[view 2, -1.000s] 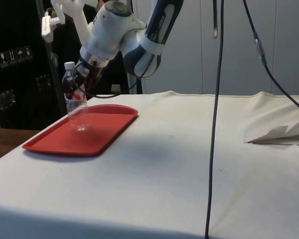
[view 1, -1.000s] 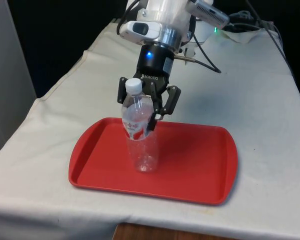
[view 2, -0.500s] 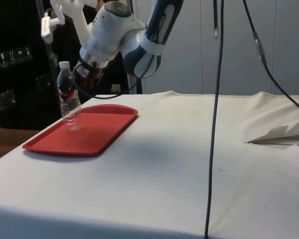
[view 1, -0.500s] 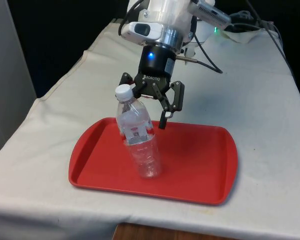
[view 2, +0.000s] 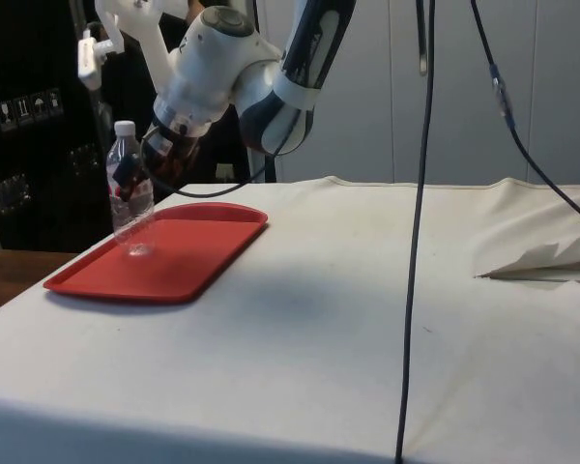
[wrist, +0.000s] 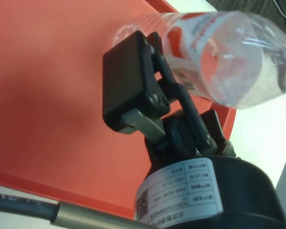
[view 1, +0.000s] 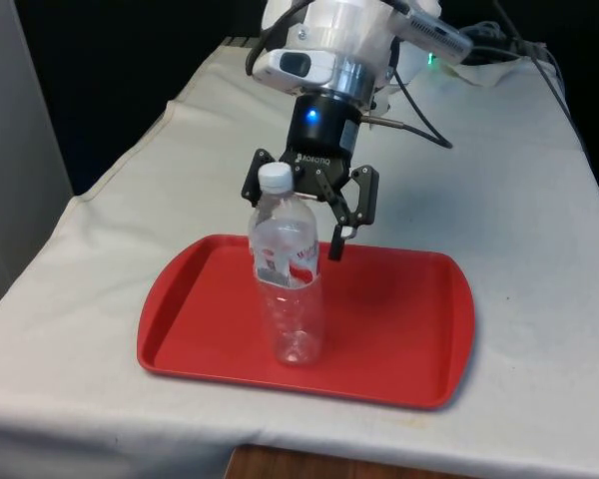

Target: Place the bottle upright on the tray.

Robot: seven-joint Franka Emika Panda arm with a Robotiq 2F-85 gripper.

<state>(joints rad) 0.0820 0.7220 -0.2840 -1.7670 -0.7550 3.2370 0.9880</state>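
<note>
A white cloth-covered table point(view 1: 539, 239) stretches out under everything, its fabric lying in soft wrinkles, with a folded ridge near the side view's right edge. Above it leans the white jointed robot arm point(view 2: 271, 72), bent down over the tray's end of the table, with black cables point(view 2: 420, 193) hanging in front of it in the side view.

On the cloth lies the flat red plastic tray with rounded corners and a low raised rim point(view 1: 419, 339). It holds one thing: the clear plastic bottle with a white screw cap and a red-and-white label point(view 1: 290, 274). The bottle stands upright on its base on the tray's floor, toward the front view's left half of the tray, well inside the rim. In the side view the bottle point(view 2: 128, 193) rises straight from the red tray point(view 2: 188, 256) toward its left edge. The bottle looks empty, only glints and a few droplets showing in its lower part.

The black two-finger gripper point(view 1: 309, 215) hangs just behind the bottle's shoulder and cap, and its fingers are spread apart, letting go of the bottle; one finger point(view 1: 339, 235) stands clear on the front view's right of the label. In the wrist view a black finger pad point(wrist: 128, 83) sits just beside the label with red tray behind it.
</note>
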